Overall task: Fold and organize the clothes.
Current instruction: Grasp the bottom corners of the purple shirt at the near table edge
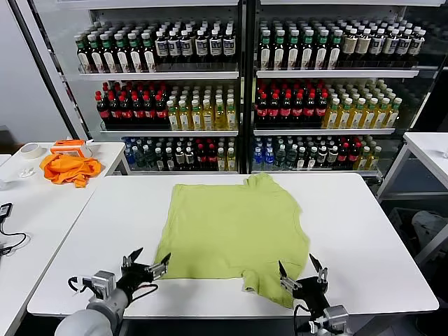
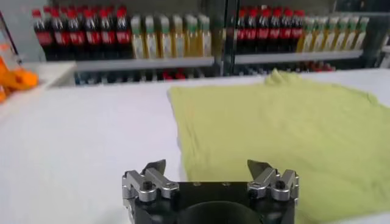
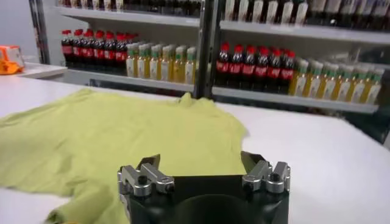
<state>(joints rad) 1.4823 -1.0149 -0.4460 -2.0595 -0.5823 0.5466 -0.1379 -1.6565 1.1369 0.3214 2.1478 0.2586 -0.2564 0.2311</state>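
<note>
My left gripper hovers open at the desk's near edge, just beside the T-shirt's near-left corner. My right gripper waits open at the same edge, by the shirt's near-right corner, where a sleeve lies bunched. The lime T-shirt lies spread flat across the desk's middle, reaching from the far edge toward the near one. An orange cloth sits on a side desk off the far-left corner, before bottle shelves.

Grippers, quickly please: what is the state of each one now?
Left gripper: open, empty, beside the lime-green cotton T-shirt.
Right gripper: open, empty, at its near hem.
</note>
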